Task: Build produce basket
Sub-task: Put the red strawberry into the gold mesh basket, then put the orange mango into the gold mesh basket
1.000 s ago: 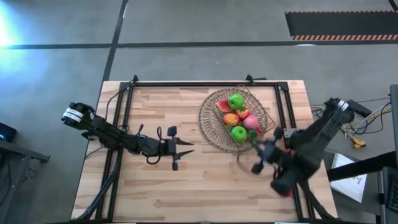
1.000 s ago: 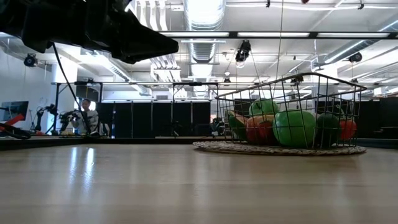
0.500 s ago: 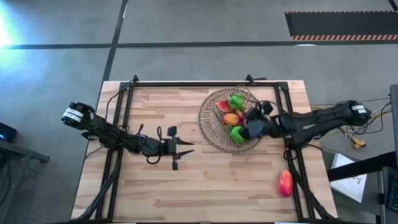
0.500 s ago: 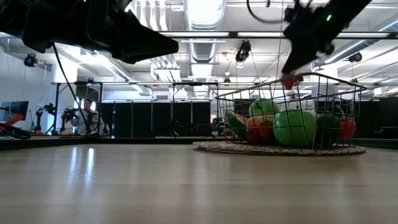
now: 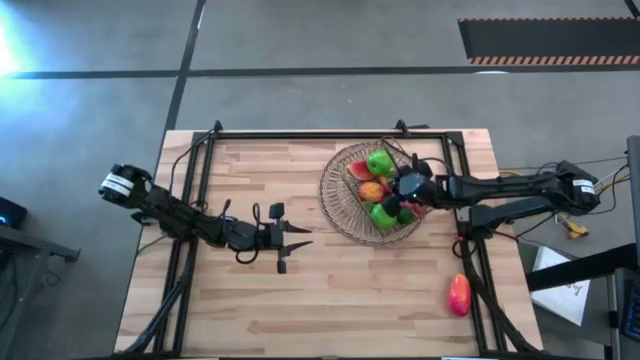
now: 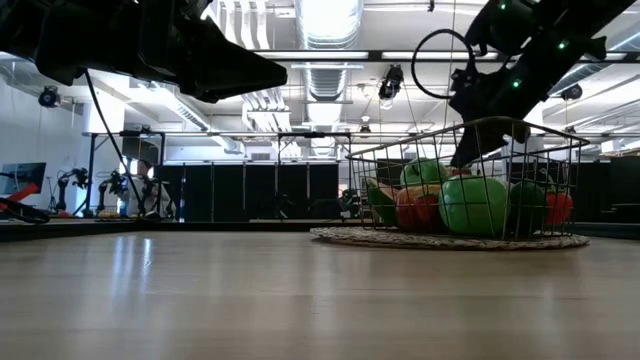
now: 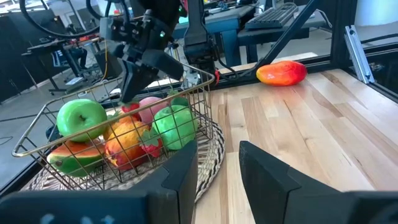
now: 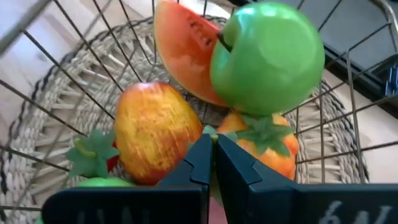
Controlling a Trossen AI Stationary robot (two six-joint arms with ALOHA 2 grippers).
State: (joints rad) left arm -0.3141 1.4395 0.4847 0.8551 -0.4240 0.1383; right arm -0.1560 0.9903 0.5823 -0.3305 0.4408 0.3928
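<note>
The wire basket (image 5: 392, 145) stands on a round woven mat (image 5: 335, 205) at the table's far right. It holds produce: two green apples (image 5: 379, 162) (image 5: 383, 213), an orange pepper (image 5: 371, 192), a red slice (image 8: 183, 46) and a red-yellow fruit (image 8: 155, 130). My right gripper (image 8: 211, 146) is shut. It reaches slanting down into the basket's top (image 6: 462, 158), its tips just over the pepper (image 8: 261, 146). My left gripper (image 5: 303, 238) waits open and level at mid-table with nothing between its fingers (image 7: 217, 168). My right gripper's shut fingertips (image 8: 202, 152) stand right at the pepper's green stem (image 8: 210, 129), coming from the table's right and slanting down. Whether they touch it I cannot tell, and nothing shows between them.
A red-and-yellow fruit (image 5: 458, 295) lies alone on the table near its right edge, toward the near corner. Black frame rails (image 5: 200, 190) run along the table's left, far and right sides. Bare wood lies between the left gripper and the near edge.
My right gripper has swung from just off the basket's near right side, toward the far edge and left until it is over the basket. It has rolled, tipped and sunk into the basket's top, and stays shut. The lone fruit and the basket have kept still.
</note>
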